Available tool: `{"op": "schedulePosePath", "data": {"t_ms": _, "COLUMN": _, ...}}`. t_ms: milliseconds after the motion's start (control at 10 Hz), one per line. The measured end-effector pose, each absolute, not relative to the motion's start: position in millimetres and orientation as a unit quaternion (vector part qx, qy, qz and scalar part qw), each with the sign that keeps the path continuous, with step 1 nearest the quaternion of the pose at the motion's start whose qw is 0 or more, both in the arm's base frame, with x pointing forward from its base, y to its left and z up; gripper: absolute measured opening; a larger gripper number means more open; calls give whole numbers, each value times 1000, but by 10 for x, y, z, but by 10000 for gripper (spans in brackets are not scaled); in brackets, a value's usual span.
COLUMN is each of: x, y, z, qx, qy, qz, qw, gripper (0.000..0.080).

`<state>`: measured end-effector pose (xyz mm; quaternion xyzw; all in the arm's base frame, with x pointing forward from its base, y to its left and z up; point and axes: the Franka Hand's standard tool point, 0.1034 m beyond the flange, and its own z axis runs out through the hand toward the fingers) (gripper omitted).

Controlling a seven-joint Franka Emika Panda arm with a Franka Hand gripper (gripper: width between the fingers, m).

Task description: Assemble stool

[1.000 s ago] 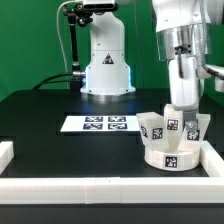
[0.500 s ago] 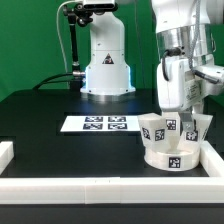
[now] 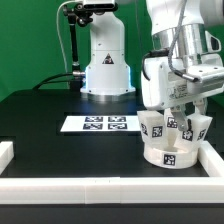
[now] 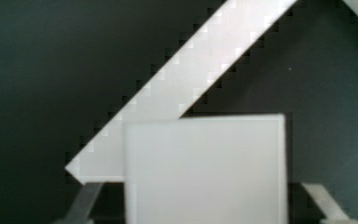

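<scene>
The stool's round white seat [image 3: 170, 154] lies in the front corner on the exterior view's right, with three tagged white legs standing on it: one [image 3: 152, 128] on the left, one [image 3: 173, 125] in the middle, one [image 3: 198, 127] on the right. My gripper [image 3: 177, 112] comes down on the right leg from above, its hand turned and tilted. In the wrist view that leg is a plain white block [image 4: 202, 165] filling the gap between my two fingers [image 4: 91, 200], so my gripper [image 4: 202, 206] is shut on it.
White border rails run along the table's front [image 3: 100, 186], the exterior view's left [image 3: 8, 150] and right [image 3: 215, 158]; one shows as a slanting white bar [image 4: 211, 60] in the wrist view. The marker board [image 3: 97, 124] lies mid-table. The robot base [image 3: 107, 65] stands behind.
The hand has turned about the right leg while the jaws stayed shut on it. The seat and the other legs have moved slightly.
</scene>
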<state>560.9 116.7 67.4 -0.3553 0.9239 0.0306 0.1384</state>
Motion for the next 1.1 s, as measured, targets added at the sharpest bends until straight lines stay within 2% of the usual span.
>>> {"op": "schedulePosePath", "data": {"t_ms": 300, "x": 5607, "y": 1170, "z": 671, "qx": -375, "qy": 916, "qz": 27, "qw": 139, "gripper": 343}}
{"op": "schedulePosePath", "data": {"t_ms": 400, "x": 5609, "y": 1171, "z": 683, "qx": -377, "qy": 915, "qz": 27, "qw": 139, "gripper": 522}}
{"op": "schedulePosePath", "data": {"t_ms": 500, "x": 5621, "y": 1177, "z": 760, "qx": -380, "qy": 913, "qz": 28, "qw": 145, "gripper": 609}}
{"op": "schedulePosePath", "data": {"t_ms": 600, "x": 5637, "y": 1179, "z": 855, "qx": -380, "qy": 912, "qz": 31, "qw": 152, "gripper": 609}}
{"op": "schedulePosePath", "data": {"t_ms": 700, "x": 5666, "y": 1163, "z": 921, "qx": -380, "qy": 911, "qz": 30, "qw": 157, "gripper": 642}}
{"op": "schedulePosePath", "data": {"t_ms": 1100, "x": 5637, "y": 1162, "z": 860, "qx": -382, "qy": 911, "qz": 30, "qw": 152, "gripper": 649}}
